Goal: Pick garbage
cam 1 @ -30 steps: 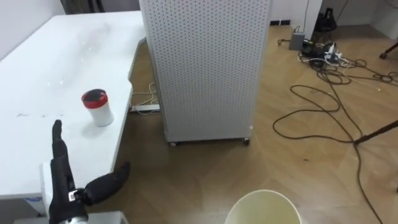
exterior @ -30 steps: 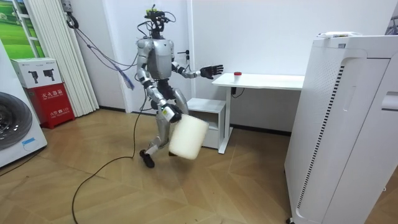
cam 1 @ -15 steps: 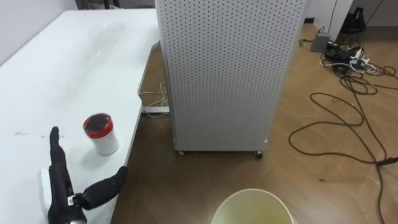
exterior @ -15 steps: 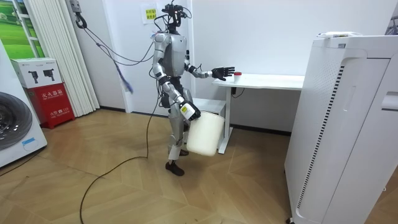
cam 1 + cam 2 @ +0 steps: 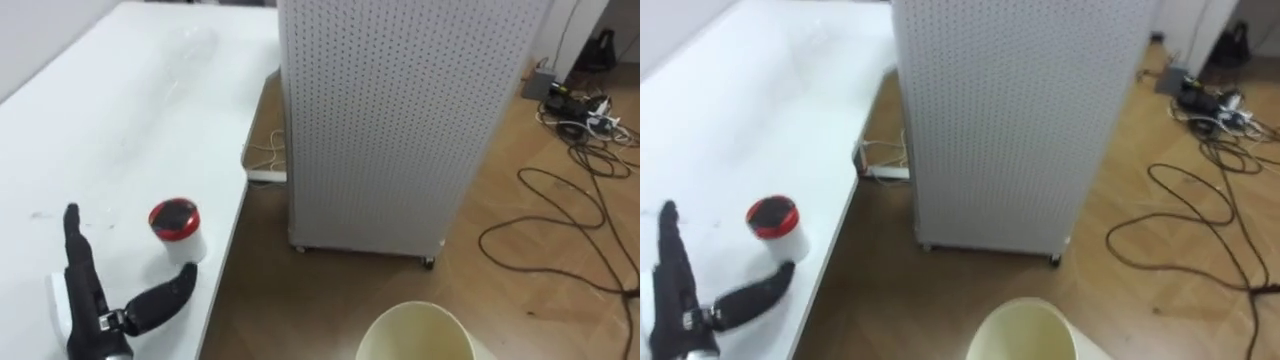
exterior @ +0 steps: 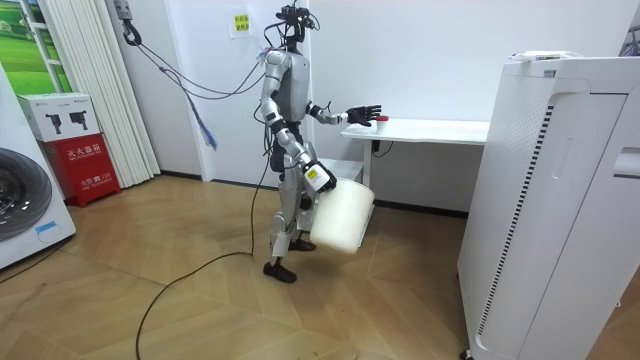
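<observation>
Though near the left hand [image 5: 88,305], red-lidded cup [image 5: 179,229] just past its thumb.

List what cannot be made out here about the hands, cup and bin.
Right hand: too small in the room view to read its hold on the waste bin.
Waste bin's inside: cut off by the eye views' lower edge.
Red-lidded cup: lid hides any contents.
Left hand: open beside the cup; its height above the desk is unclear from overhead.
</observation>
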Available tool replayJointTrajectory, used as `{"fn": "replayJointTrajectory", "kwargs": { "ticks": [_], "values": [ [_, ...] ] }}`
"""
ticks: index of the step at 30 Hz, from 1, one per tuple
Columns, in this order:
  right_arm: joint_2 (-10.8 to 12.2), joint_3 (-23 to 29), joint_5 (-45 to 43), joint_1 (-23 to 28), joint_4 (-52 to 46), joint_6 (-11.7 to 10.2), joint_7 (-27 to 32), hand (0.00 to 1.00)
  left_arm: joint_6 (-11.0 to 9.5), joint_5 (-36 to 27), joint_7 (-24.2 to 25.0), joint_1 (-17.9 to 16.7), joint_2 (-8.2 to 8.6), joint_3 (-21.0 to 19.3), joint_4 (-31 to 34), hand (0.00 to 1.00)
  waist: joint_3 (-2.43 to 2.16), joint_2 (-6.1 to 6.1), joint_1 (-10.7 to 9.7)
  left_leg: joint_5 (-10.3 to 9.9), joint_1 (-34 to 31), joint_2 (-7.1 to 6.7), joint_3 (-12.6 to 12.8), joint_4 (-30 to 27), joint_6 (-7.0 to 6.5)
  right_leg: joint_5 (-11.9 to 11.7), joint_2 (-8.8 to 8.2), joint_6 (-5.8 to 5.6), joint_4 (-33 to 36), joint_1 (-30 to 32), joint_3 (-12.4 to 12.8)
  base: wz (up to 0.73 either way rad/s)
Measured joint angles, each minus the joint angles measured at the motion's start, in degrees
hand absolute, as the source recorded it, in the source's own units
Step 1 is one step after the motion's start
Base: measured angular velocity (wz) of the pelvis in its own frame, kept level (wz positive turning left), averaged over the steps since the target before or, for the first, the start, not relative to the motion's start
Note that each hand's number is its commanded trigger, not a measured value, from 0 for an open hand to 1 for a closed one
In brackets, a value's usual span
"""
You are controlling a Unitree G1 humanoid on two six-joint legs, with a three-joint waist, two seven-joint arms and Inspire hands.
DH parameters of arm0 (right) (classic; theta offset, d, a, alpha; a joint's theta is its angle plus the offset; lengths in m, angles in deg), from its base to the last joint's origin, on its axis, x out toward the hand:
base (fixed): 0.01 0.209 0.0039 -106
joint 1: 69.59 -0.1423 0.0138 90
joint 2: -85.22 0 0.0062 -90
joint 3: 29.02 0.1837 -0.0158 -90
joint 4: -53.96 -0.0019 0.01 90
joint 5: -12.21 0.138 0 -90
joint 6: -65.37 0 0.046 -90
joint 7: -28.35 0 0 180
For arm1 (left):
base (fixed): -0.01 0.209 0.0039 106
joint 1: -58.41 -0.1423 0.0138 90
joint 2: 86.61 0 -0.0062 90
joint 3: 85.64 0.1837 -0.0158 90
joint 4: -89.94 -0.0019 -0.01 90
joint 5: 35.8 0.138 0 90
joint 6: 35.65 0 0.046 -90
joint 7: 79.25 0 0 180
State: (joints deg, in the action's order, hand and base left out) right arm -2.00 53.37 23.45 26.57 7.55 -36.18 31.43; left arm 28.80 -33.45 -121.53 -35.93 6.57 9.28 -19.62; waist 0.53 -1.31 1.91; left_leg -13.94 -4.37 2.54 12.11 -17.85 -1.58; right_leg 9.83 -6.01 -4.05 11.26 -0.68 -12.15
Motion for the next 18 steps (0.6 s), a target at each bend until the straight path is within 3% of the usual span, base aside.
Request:
{"fn": "replayJointTrajectory", "kwargs": {
  "ticks": [6, 18],
  "values": [
    [0.1, 0.1, -0.4, 0.1, -0.4, 0.0, -0.8, 1.00, 0.0, 0.0, 0.0, -0.4, 0.64, -0.3, 0.0, 0.00, -0.05, 0.29, -0.1, 0.9, 2.0, -0.60, -0.6, 2.7, 0.75, 0.0, 0.18, -0.01, -0.8, -1.6, -2.4, 0.03],
    [0.5, 0.0, -0.3, 0.8, -1.4, 0.1, -3.2, 1.00, 0.0, -0.6, 0.5, -1.9, 0.81, -0.4, -3.1, 0.00, 0.17, -0.19, 0.1, 1.0, 4.5, -0.87, -0.6, 4.4, 0.85, 0.0, 0.12, -0.01, -0.7, -2.6, -2.5, -0.03]
  ]
}}
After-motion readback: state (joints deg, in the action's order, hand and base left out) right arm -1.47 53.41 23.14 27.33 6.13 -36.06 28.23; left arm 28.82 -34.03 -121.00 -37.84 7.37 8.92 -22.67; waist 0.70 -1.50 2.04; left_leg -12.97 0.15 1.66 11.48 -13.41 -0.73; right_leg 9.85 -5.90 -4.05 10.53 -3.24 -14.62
